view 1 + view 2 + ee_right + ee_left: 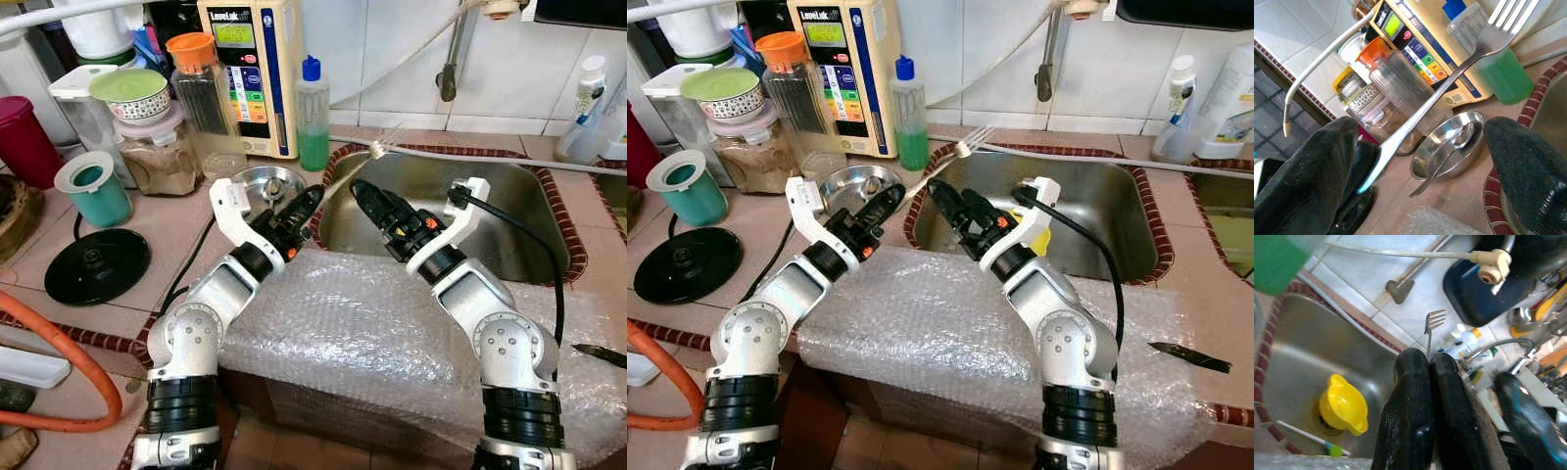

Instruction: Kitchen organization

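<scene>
My left gripper [312, 194] is shut on the handle of a metal fork [1432, 320], whose tines point up and away toward the tiled wall. My right gripper [358, 186] hovers at the near left corner of the steel sink [509, 211], open, fingertips facing the left one a short way apart. In the right wrist view the fork [1449, 83] crosses the gap between the wide-spread fingers [1317, 166] without touching them. A small steel bowl [263, 182] holding a spoon [1447, 154] sits on the counter just behind the left gripper.
A yellow funnel-like cup [1344, 406] lies in the sink. Bubble wrap [372, 333] covers the counter's front edge, and a knife [1190, 357] lies at its right end. At the back left stand a green soap bottle [312, 113], jars, a teal cup [93, 191] and a black round base [96, 264].
</scene>
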Available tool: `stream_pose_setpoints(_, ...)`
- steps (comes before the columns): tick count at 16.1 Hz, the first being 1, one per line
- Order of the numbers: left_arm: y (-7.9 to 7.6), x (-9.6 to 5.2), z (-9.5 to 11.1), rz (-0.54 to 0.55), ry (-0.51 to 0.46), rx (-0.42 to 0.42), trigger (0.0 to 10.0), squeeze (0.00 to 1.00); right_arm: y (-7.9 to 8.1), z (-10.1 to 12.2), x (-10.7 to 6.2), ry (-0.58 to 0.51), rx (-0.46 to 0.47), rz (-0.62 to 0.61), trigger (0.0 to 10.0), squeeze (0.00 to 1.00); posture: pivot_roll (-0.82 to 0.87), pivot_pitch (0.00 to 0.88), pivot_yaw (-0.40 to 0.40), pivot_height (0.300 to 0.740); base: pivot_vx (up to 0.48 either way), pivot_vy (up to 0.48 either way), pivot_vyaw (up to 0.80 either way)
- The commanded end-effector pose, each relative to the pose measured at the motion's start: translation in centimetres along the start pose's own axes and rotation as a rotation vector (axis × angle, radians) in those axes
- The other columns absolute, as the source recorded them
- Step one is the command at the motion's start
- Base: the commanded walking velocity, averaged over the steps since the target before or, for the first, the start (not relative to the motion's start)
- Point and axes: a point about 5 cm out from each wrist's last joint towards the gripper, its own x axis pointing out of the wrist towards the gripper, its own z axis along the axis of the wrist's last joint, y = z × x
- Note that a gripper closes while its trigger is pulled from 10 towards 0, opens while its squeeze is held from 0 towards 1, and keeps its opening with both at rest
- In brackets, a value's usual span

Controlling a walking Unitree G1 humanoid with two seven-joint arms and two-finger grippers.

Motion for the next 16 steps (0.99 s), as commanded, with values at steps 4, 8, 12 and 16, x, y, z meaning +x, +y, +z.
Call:
stream_pose_setpoints(4,-1.0,-0.3,-0.8,-0.06,0.054,-0.001,0.0,0.0,0.5,0.1,1.8,0.009,0.044,0.036,10.0,0.0,0.01,0.0,0.064,0.74,0.0,0.0,0.0)
stream_pose_setpoints(8,-1.4,-0.5,-0.7,-0.079,0.057,-0.011,0.0,0.0,-1.3,0.4,3.0,-0.017,0.055,-0.102,0.0,0.0,0.02,0.0,0.06,0.74,0.0,0.0,0.0)
stream_pose_setpoints(12,-1.4,-0.5,-0.9,-0.08,0.064,-0.011,0.0,0.0,-2.4,0.7,3.0,-0.033,0.061,-0.178,0.0,0.0,0.02,0.0,0.06,0.74,0.0,0.0,0.0)
stream_pose_setpoints(16,-1.3,-0.5,-0.9,-0.077,0.069,-0.014,0.0,0.0,-2.7,0.8,3.1,-0.042,0.059,-0.195,0.0,0.0,0.02,0.0,0.06,0.74,0.0,0.0,0.0)
